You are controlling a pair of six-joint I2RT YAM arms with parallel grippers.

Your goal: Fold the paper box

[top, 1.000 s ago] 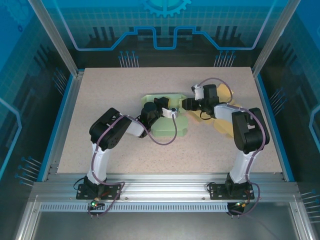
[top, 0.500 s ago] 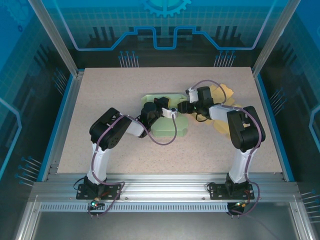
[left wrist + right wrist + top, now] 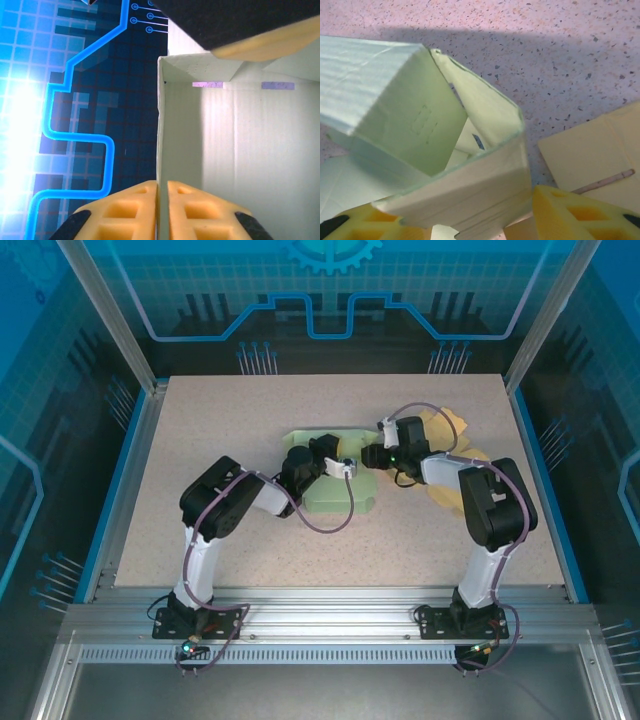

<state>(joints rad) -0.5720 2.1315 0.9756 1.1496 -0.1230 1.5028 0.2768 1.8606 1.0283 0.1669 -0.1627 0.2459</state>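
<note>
The pale green paper box (image 3: 340, 495) lies partly folded at the middle of the table. My left gripper (image 3: 338, 464) reaches over it from the left. In the left wrist view, the left gripper (image 3: 161, 187) is slightly open around the thin edge of an upright box wall (image 3: 161, 125), a yellow finger on each side. My right gripper (image 3: 372, 455) meets the box's right end. In the right wrist view, a folded end wall of the box (image 3: 470, 195) spans the gap of the right gripper (image 3: 465, 220), and the yellow fingers (image 3: 570, 210) are still about half open.
Flat yellow sheets (image 3: 447, 424) lie under the right arm at the back right, also seen beside the box (image 3: 590, 155) with a thin wooden stick (image 3: 605, 181) on them. Bare speckled table (image 3: 200, 430) surrounds the box, with blue side rails and enclosure walls.
The right gripper has barely shifted at the box's right end, and its jaws have narrowed slightly. The left arm has hardly moved.
</note>
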